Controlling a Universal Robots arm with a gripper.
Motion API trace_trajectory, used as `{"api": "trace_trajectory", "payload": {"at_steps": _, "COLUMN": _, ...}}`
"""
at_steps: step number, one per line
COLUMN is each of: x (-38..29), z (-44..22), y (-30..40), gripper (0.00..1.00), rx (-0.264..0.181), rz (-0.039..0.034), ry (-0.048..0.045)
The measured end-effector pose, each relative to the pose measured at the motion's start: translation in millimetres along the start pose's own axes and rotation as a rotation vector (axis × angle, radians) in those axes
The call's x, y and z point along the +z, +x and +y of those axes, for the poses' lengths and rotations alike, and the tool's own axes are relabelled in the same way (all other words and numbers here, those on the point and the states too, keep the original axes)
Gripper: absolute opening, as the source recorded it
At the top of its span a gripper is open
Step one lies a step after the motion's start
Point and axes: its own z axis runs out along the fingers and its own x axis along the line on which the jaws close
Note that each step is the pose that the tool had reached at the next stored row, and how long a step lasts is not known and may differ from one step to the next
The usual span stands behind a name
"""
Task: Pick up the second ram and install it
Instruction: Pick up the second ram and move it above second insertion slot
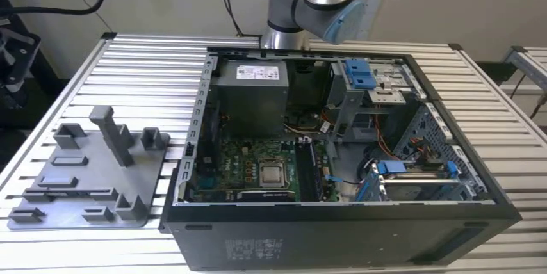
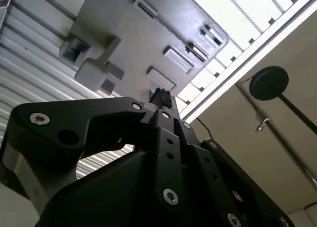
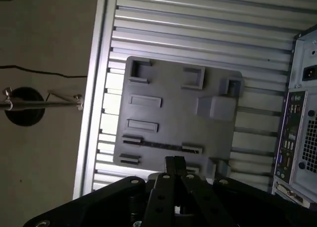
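Under the gripper (image 3: pixel 174 158): the grey parts tray (image 3: pixel 168 113), flat on the slatted table (image 3: pixel 198 29), with the gripper hanging above it and clear of it. The jaws read as closed tip to tip in both wrist views, with nothing between them, so no part is in hand. The second ram (image 3: pixel 161 145) looks to be the thin dark strip standing on edge in the tray's long slot, between two end brackets (image 3: pixel 192 149), just ahead of the fingertips. It is too thin to rule out slot shadow. The open PC case (image 1: pixel 342 235) sits off to one side of the gripper, just beside the tray. The motherboard (image 1: pixel 248 165) lies flat on the case floor, with the long black ram sockets (image 1: pixel 309 168) next to the CPU socket (image 1: pixel 271 173). Whether a socket is already filled can't be told. Step in hand, as a judgement: pre-grasp approach for the pick, nothing lifted, install not started. The next move calls for the jaws opened a bit past the strip's thickness, centred on its length, pads square to its flat faces. After that it needs a straight descent clear of the end brackets and the upright pegs (image 1: pixel 111 134) elsewhere on the tray. The strip is thin and rigid, so an off-centre pinch would likely cock it in the slot.
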Motion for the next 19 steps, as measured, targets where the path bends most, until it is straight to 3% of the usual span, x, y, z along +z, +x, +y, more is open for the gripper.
{"api": "trace_trajectory", "payload": {"at_steps": 19, "x": 0.0, "z": 0.0, "y": 0.1, "gripper": 0.11, "rx": -0.314, "rz": 0.0202, "ry": 0.0010}}
